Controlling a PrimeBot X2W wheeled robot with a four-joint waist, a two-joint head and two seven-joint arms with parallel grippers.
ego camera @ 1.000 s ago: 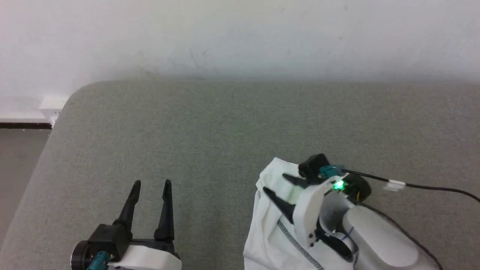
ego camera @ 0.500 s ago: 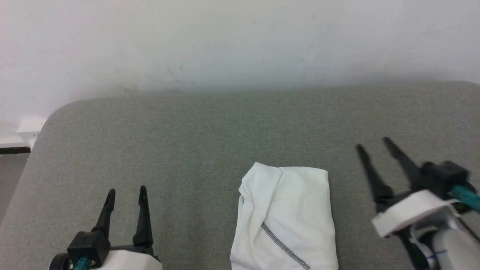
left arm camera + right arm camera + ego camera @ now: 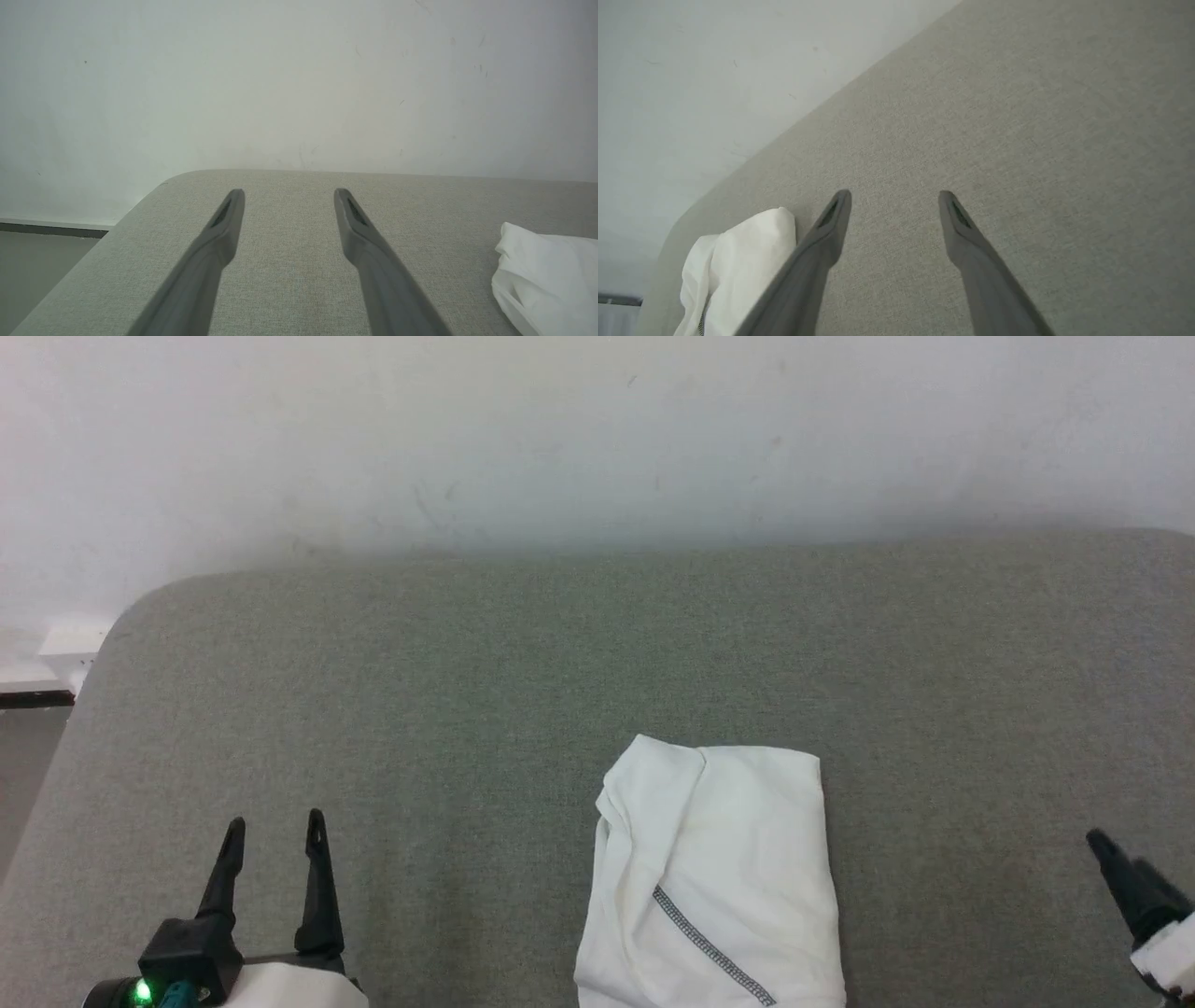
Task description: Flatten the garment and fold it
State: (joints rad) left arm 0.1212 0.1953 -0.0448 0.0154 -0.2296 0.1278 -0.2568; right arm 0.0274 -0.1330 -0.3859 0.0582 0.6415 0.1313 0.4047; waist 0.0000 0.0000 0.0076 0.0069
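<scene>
The garment (image 3: 719,877) is a white shirt folded into a compact rectangle with a grey stitched seam across it, lying at the front middle of the grey padded surface (image 3: 523,663). It also appears at the right edge of the left wrist view (image 3: 546,275) and at the lower left of the right wrist view (image 3: 738,266). My left gripper (image 3: 275,826) stands open at the lower left, well apart from the shirt, with nothing between its fingers (image 3: 289,193). My right gripper (image 3: 894,196) is open and empty too; one dark fingertip (image 3: 1106,854) of it shows at the lower right edge.
A white wall (image 3: 597,439) rises behind the surface. The surface's rounded left corner (image 3: 121,616) drops off toward the floor and a dark baseboard (image 3: 33,698).
My right gripper moved off the garment, swung right and drew back to the lower right edge. The left gripper has drawn back slightly. The camera has shifted a little.
</scene>
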